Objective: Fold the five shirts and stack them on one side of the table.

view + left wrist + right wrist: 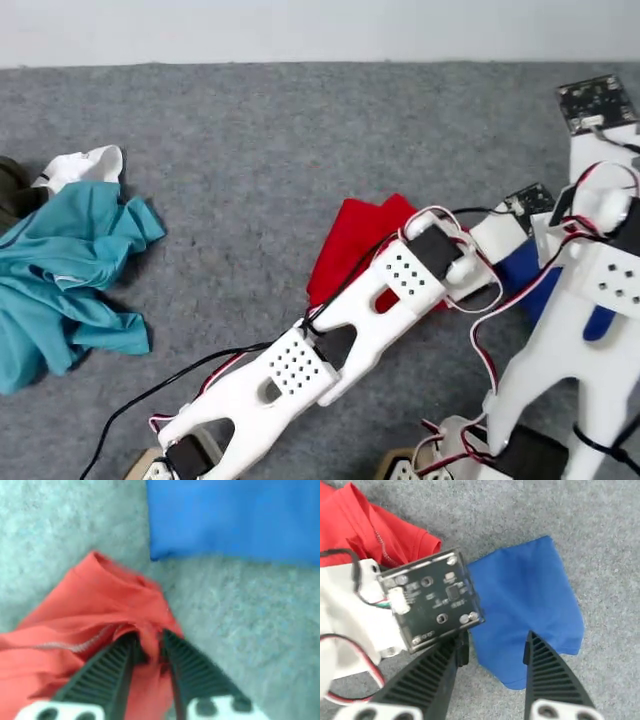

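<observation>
Two ribbed black fingers of your left gripper are drawn close together on a raised fold of the crumpled red cotton shirt, with only a thin ridge of cloth between them. That shirt lies loose on the grey felt-like table top. Its stitched hem runs just beside the pinch, and the left wrist view alone lets you see this grip. Just beyond the red shirt's edge, apart from it by a strip of bare table, lies the folded flat blue shirt. Your right gripper hangs over that blue shirt with its fingers partly open and nothing between them; you cannot tell whether the tips touch the cloth. The right wrist view adds the green-black circuit board on the left arm's wrist, sitting just beside one right finger and covering part of the blue shirt, with the red shirt past it. From the high view you get the whole table: the left arm stretches from the near edge across the red shirt at the middle, and the right arm stands over the blue one at the right. Well apart, at the far left edge, an unfolded teal shirt lies in a heap. A bunched white shirt and a dark garment lie against its far side.
</observation>
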Action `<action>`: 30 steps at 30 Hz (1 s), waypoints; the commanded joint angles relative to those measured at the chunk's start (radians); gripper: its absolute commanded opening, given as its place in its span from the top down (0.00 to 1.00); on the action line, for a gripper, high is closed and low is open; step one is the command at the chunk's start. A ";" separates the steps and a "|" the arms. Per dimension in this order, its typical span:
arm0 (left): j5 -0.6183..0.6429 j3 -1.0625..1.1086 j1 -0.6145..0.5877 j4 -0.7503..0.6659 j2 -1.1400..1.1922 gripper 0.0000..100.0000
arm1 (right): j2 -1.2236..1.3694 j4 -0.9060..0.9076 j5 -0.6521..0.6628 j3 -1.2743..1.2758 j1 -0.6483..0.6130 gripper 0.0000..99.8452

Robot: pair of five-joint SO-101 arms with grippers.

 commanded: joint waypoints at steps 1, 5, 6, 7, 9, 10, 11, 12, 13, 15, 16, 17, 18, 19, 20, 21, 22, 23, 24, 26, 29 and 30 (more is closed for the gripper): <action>-0.034 -0.116 0.003 0.029 -0.080 0.83 | -0.030 0.005 -0.006 -0.018 0.001 0.81; -0.037 -0.108 -0.034 0.034 -0.184 0.82 | -0.030 0.005 -0.008 -0.018 0.005 0.81; -0.038 -0.108 -0.055 0.034 -0.209 0.82 | -0.030 0.005 -0.012 -0.018 0.007 0.81; -0.038 -0.108 -0.083 0.034 -0.232 0.82 | -0.030 0.004 -0.015 -0.018 0.007 0.81; -0.038 -0.108 -0.137 0.051 -0.270 0.82 | -0.030 0.002 -0.035 -0.018 0.007 0.81; -0.038 -0.107 -0.167 0.064 -0.282 0.82 | -0.030 -0.001 -0.058 -0.018 0.007 0.81; -0.038 -0.107 -0.201 0.075 -0.288 0.82 | -0.030 -0.004 -0.077 -0.020 0.007 0.81; -0.038 -0.108 -0.236 0.078 -0.288 0.82 | -0.031 -0.007 -0.092 -0.020 0.007 0.81; -0.038 -0.108 -0.270 0.080 -0.288 0.82 | -0.031 -0.008 -0.106 -0.020 0.007 0.81; -0.038 -0.104 -0.328 0.083 -0.284 0.82 | -0.030 -0.021 -0.132 -0.020 0.002 0.81; -0.038 -0.099 -0.354 0.083 -0.270 0.82 | -0.030 -0.025 -0.144 -0.020 0.001 0.81; -0.038 -0.096 -0.377 0.083 -0.255 0.82 | -0.030 -0.033 -0.150 -0.020 -0.001 0.81; -0.038 -0.094 -0.399 0.083 -0.230 0.82 | -0.027 -0.036 -0.153 -0.018 -0.008 0.81; -0.038 -0.094 -0.422 0.083 -0.199 0.82 | -0.022 -0.036 -0.153 -0.018 -0.027 0.81; -0.038 -0.096 -0.445 0.081 -0.161 0.82 | -0.018 -0.036 -0.157 -0.017 -0.051 0.81; -0.038 -0.101 -0.463 0.081 -0.123 0.82 | -0.015 -0.039 -0.157 -0.005 -0.082 0.81; -0.038 -0.101 -0.479 0.080 -0.087 0.82 | -0.012 -0.053 -0.157 0.018 -0.122 0.81; -0.038 -0.101 -0.491 0.078 -0.054 0.82 | -0.005 -0.074 -0.155 0.049 -0.168 0.81; -0.040 -0.101 -0.502 0.077 -0.020 0.82 | 0.002 -0.105 -0.153 0.086 -0.213 0.81; -0.040 -0.101 -0.516 0.078 0.043 0.82 | 0.018 -0.197 -0.157 0.176 -0.288 0.81; -0.040 -0.102 -0.520 0.077 0.109 0.82 | 0.028 -0.303 -0.157 0.269 -0.332 0.81; -0.040 -0.102 -0.519 0.069 0.123 0.82 | 0.028 -0.315 -0.157 0.278 -0.332 0.81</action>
